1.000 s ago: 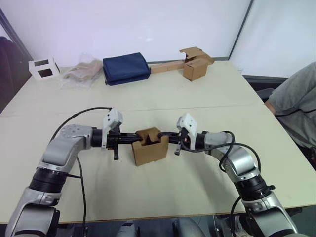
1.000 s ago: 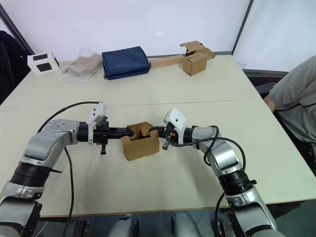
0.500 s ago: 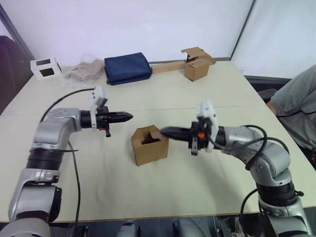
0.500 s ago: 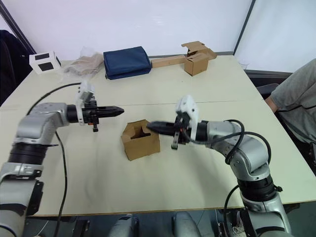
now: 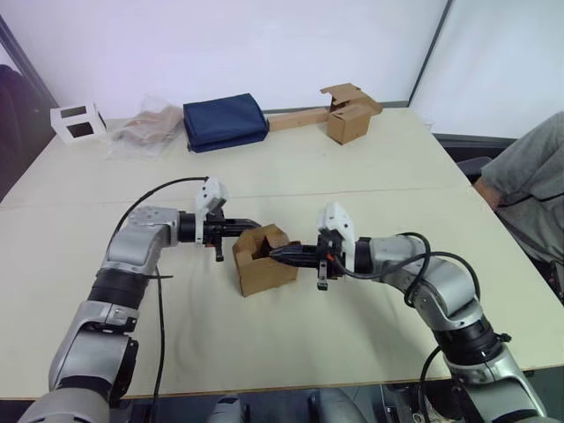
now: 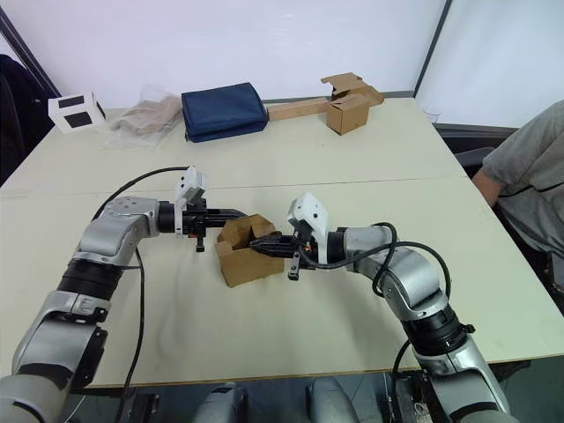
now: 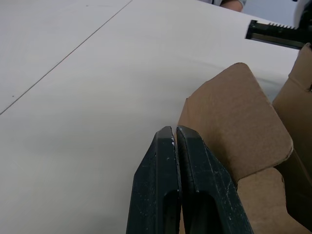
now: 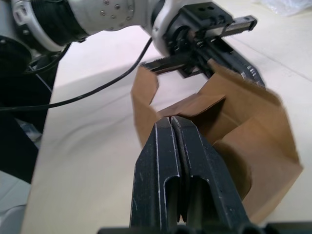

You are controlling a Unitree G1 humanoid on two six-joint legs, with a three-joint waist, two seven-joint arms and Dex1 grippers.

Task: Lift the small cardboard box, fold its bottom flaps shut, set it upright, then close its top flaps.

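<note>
On the table [image 5: 352, 176], unprinted small cardboard box [image 5: 264, 264]

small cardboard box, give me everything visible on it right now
The small cardboard box is plain brown corrugated cardboard, roughly cube-shaped and unprinted. It sits on the table, open end up, its short top flaps raised and not yet closed. The left gripper, fingers shut, reaches its left flap; the right gripper, also shut, pokes in over the right edge. Exact contact is hard to confirm.

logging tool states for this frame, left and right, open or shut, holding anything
Left tool: shut, empty, tips at a top flap of the small cardboard box.
Right tool: shut, empty, tips at the box's open top.
</note>
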